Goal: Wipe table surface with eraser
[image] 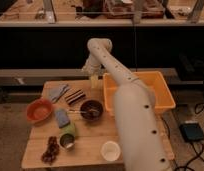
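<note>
You had the claw (93,80) hanging at the far edge of the table, at the end of a white arm that reached in over the near right corner. It was released, its fingers spread, with nothing between them.

The eraser (75,96) lay flat on the table surface (92,134), just down and to the left of the claw as the camera saw it, a little nearer the viewer. It was a small dark block with pale stripes running along it. It looked light and fairly stiff, probably with a softer felt face underneath. The best hold would likely be across its narrow width, near the middle, so that it stayed level under pressure.

Further left of the claw was a blue-grey cloth (57,91), near the eraser but apart from it. Just below the claw sat a dark bowl (91,109). Lower left were an orange bowl (40,110) and a blue-grey sponge (62,118). Directly to the claw's right stood a big yellow-orange bin (162,82).

The tabletop was pale wood with visible grain. It was crowded, so a wiping stroke would have had little room. Behind the claw ran dark shelving, and the room was dim.
</note>
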`<action>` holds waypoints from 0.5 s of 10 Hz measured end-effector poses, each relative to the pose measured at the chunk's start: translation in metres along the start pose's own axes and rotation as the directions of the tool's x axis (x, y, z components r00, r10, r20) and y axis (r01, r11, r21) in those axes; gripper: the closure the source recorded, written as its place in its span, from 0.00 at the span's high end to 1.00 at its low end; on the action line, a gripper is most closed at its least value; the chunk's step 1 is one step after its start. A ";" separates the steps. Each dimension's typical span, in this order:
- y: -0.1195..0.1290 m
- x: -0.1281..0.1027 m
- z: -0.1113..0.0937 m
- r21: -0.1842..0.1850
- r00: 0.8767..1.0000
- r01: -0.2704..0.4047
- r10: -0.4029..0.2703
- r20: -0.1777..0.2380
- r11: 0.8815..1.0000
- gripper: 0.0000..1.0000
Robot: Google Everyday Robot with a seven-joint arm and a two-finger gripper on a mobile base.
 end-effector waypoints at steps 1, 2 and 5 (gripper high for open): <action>-0.005 -0.003 0.004 -0.004 1.000 0.017 -0.017 -0.001 1.000 0.80; -0.007 -0.009 0.007 -0.007 0.999 0.031 -0.031 -0.005 0.999 0.80; 0.014 -0.022 0.017 -0.002 0.998 0.049 -0.049 -0.028 0.999 0.80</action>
